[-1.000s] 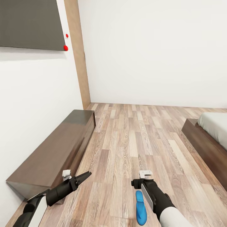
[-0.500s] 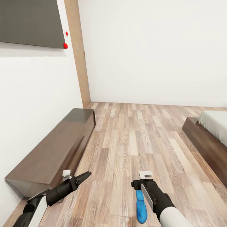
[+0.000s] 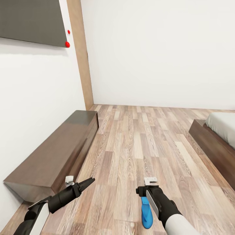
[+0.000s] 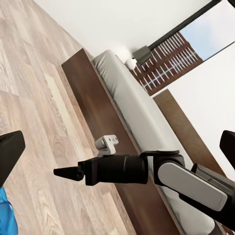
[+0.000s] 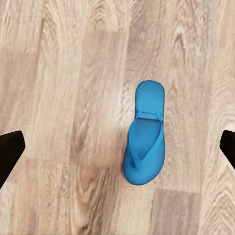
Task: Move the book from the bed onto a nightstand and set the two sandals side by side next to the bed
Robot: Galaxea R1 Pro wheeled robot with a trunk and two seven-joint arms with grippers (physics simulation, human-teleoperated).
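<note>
Directly below your wide-open right gripper lies the flat bright-blue sandal, long axis crosswise to the jaw gap; left gripper open, farther

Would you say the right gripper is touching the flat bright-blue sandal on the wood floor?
Apart. The right wrist view shows the bright-blue sandal lying flat on the wood floor, with bare planks between it and the open right gripper fingertips at the frame edges.

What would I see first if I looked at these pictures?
The bright blue sandal pops out first, lying flat on the brown wood floor right under the right gripper, whose fingers are spread wide. Next comes the long dark wooden bench along the white wall on the left.
</note>
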